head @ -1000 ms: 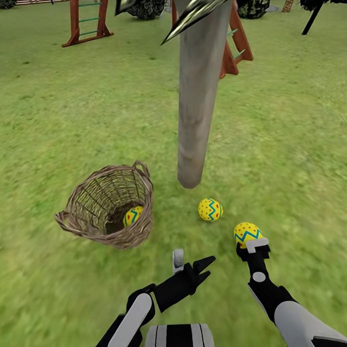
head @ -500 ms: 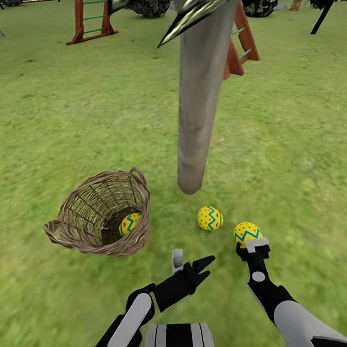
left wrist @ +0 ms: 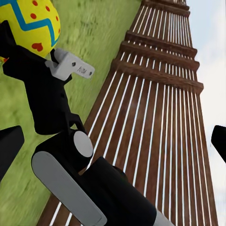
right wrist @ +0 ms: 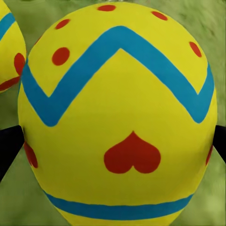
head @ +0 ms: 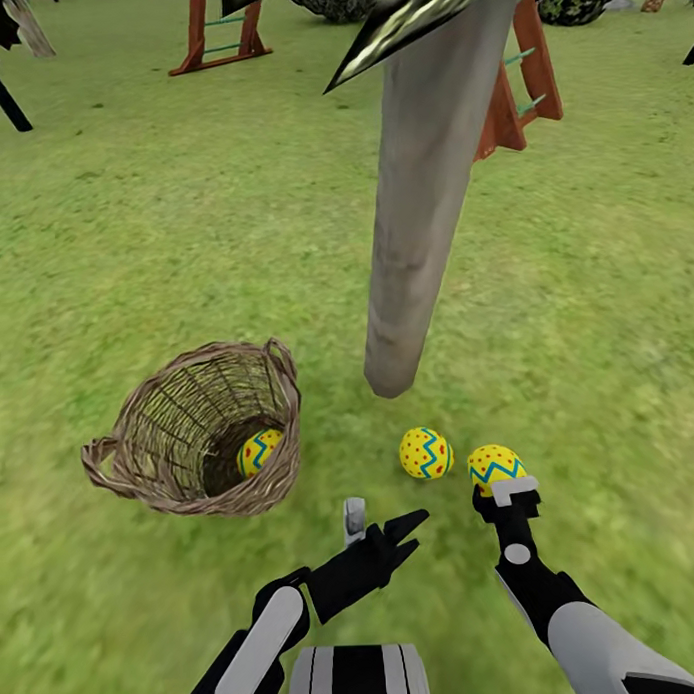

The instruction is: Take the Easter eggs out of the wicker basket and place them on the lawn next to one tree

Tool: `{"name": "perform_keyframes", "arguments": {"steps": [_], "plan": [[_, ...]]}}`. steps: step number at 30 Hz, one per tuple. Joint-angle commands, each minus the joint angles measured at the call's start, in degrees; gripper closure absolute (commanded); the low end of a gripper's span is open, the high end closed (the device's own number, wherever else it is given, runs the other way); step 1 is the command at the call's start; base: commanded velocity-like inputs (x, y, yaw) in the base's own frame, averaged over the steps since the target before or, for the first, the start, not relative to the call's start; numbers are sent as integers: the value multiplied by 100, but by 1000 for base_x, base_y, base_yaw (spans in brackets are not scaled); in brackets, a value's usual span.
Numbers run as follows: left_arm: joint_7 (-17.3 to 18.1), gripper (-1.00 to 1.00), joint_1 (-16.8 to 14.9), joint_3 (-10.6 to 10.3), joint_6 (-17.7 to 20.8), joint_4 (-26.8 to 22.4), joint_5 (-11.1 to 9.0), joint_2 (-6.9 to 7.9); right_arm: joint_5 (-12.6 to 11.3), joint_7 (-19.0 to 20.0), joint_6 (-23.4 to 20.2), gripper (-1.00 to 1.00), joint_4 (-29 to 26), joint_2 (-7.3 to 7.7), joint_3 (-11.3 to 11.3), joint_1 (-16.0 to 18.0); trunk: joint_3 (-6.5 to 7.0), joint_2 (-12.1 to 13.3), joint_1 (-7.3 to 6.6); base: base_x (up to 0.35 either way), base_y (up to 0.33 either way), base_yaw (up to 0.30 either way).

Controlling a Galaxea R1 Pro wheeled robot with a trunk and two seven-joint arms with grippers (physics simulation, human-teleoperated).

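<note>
Second placement: right gripper (head: pixel 500 479), jaws pinching a yellow zigzag-banded egg (head: pixel 494 464), beside the pale grey tree trunk (head: pixel 422 194); next, release. Left gripper (head: pixel 378 523) jaws spread. One egg (head: pixel 259 452) remains in the tan wicker basket (head: pixel 151 469).

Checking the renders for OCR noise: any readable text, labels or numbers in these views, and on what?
Nothing readable in any view.
Small dark marking on the grey plate of the right gripper, seen in the left wrist view: too small and blurred to read.
Held egg: only blue zigzags, red dots and a heart, no lettering.
</note>
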State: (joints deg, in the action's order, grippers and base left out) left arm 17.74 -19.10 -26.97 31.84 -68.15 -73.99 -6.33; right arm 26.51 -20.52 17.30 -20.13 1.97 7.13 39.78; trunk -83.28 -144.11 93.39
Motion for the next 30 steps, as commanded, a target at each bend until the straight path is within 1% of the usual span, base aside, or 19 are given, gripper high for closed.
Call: {"name": "perform_keyframes", "arguments": {"steps": [1, 7, 11, 15, 23, 30], "plan": [[2, -100, -3, 1, 26, 3, -36, -1, 56, -4, 27, 100, 6, -4, 43, 3, -8, -1, -1, 1, -1, 125], [2, -100, -3, -1, 24, 3, -28, 0, 48, 1, 10, 100, -7, 5, 46, 3, -11, -1, -1, 0, 0, 14], [2, -100, -5, -1, 24, 3, -13, -6, 47, 4, 26, 100, -4, 5, 52, 3, -99, -7, 9, 0, 0, 0], [8, -100, -4, -1, 24, 3, -34, -1, 47, 5, 27, 100, 0, 5, 52, 3, -99, -7, 9, 4, 0, 0], [2, -100, -3, -1, 24, 12, -37, 0, 54, 5, 27, 100, 0, 5, 49, 3, -99, -7, 9, 290, 0, 0], [9, -100, -2, -1, 24, 4, -22, 0, 55, 5, 27, 100, 0, 5, 46, 3, -99, -7, 9, 28, 0, 0]]}}
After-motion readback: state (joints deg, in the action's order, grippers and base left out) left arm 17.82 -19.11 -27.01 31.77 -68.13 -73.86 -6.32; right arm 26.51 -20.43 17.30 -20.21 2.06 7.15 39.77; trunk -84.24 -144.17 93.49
